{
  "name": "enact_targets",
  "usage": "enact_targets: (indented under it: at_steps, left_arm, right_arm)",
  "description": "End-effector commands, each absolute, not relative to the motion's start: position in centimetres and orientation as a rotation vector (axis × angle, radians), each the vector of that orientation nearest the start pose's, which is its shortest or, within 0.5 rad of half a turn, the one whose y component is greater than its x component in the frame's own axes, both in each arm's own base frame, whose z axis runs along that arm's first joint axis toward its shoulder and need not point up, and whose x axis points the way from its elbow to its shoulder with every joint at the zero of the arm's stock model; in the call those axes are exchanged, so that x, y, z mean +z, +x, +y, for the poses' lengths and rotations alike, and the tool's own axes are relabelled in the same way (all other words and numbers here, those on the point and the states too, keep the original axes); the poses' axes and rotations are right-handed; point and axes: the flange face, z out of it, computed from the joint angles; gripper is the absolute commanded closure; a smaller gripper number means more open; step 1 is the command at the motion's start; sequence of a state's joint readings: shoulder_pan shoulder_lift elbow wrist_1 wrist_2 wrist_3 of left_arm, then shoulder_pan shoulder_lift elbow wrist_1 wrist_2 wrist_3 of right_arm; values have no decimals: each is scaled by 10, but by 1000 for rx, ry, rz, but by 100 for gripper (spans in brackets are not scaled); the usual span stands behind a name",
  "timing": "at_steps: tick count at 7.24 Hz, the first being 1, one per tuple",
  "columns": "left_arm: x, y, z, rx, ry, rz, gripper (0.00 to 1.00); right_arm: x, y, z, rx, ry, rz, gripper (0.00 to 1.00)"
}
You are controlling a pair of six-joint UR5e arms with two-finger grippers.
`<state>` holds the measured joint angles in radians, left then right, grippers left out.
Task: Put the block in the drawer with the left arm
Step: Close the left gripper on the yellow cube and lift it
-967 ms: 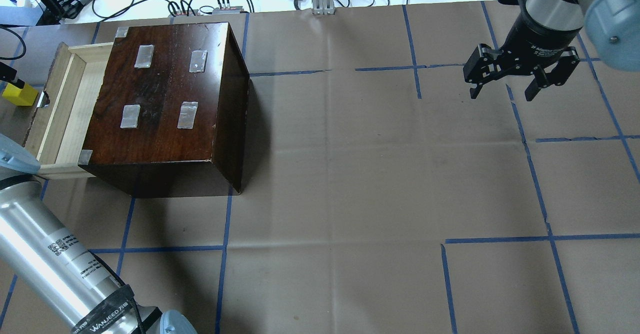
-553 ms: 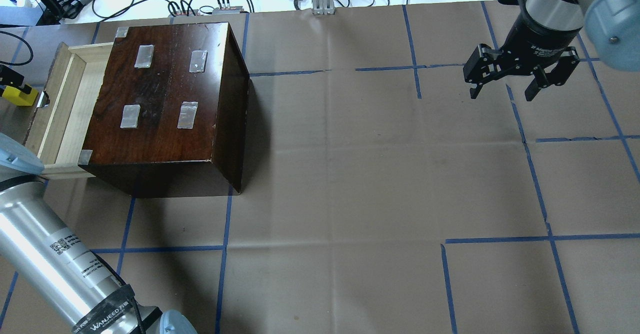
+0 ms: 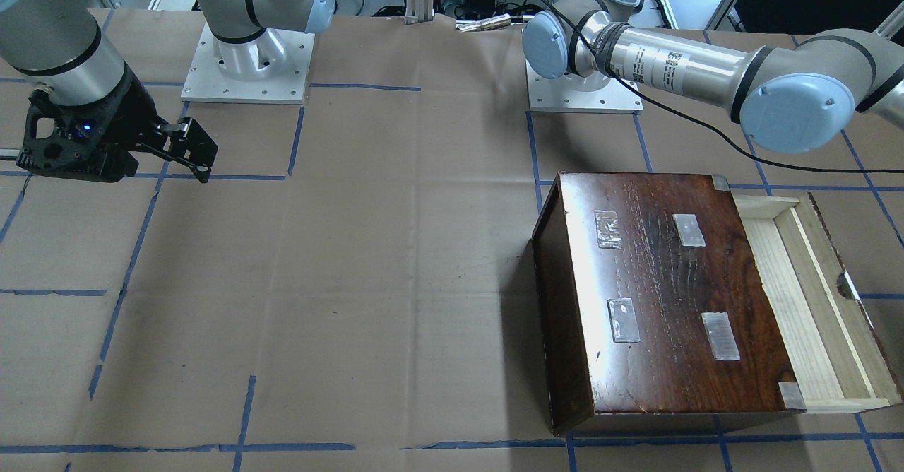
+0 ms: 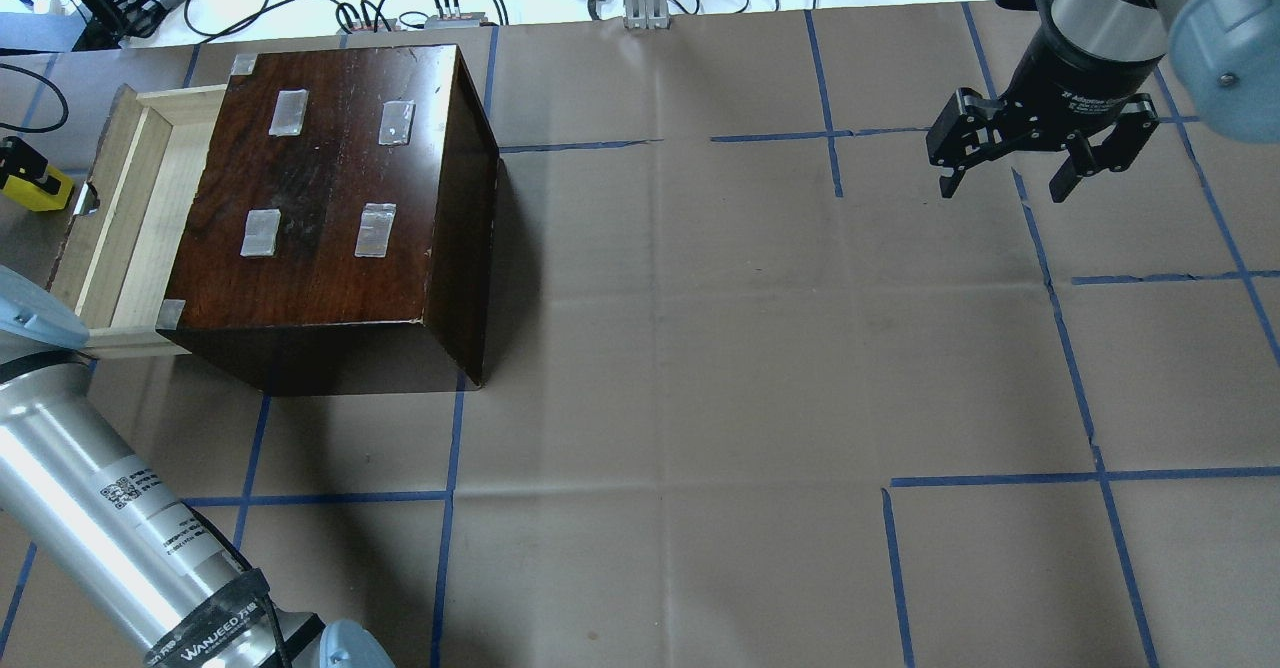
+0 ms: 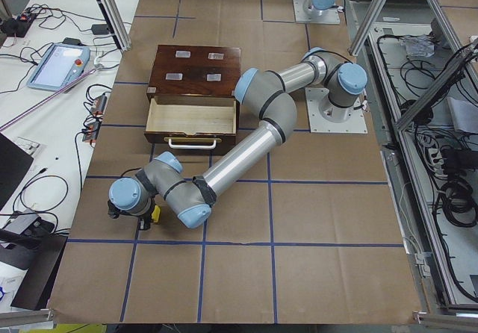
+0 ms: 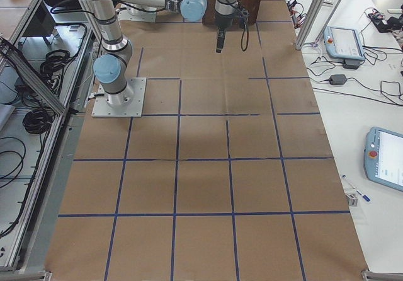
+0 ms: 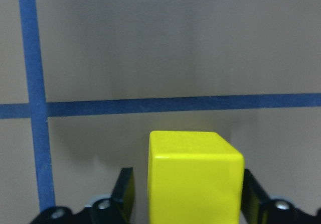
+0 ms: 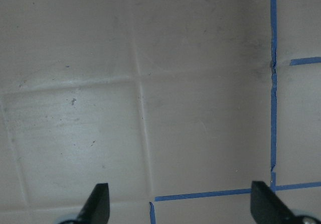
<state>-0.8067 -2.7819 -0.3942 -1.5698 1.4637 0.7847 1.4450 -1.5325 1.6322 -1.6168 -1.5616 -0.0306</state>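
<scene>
The yellow block [image 4: 40, 193] sits on the paper at the table's far left, just beyond the drawer's notched front. It also shows in the exterior left view [image 5: 154, 214]. My left gripper [image 4: 18, 166] is down over it. In the left wrist view the block [image 7: 195, 184] stands between the fingers [image 7: 125, 194]; one touches it and a narrow gap shows at the other, so the left gripper [image 7: 189, 189] is open around it. The drawer [image 4: 130, 208] is pulled out and its pale tray is bare. My right gripper [image 4: 1003, 191] hangs open and empty far to the right.
The dark-brown box [image 4: 330, 188] with grey tape patches stands behind the drawer. My left arm's silver tube [image 4: 110, 518] crosses the near left corner. Cables and devices [image 4: 420, 8] lie past the table's far edge. Blue tape lines grid the brown paper.
My left gripper has come down over the block. The block stays roughly where it was. The right arm has not moved.
</scene>
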Motion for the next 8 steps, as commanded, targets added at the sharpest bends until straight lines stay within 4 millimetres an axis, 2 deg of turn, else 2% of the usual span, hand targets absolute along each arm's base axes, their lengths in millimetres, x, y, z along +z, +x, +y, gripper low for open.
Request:
enact_targets:
  at_steps: [1, 2, 4, 5, 7, 8]
  left_arm:
    - [221, 513, -733, -86, 14, 3221, 68]
    - [249, 510, -727, -86, 11, 3219, 71]
    - [327, 499, -701, -54, -11, 3242, 75]
    - [356, 492, -692, -49, -24, 3243, 75]
    - [391, 468, -675, 51, -101, 3299, 80]
    - [391, 460, -667, 110, -106, 3330, 84]
  right_arm:
    - [443, 70, -514, 83, 149, 3124, 0]
    - [443, 70, -514, 83, 149, 3124, 0]
    - [443, 70, -514, 83, 149, 3124, 0]
    - [443, 70, -514, 83, 149, 3124, 0]
    - [443, 70, -514, 83, 149, 3124, 0]
    - [444, 70, -514, 80, 149, 3124, 0]
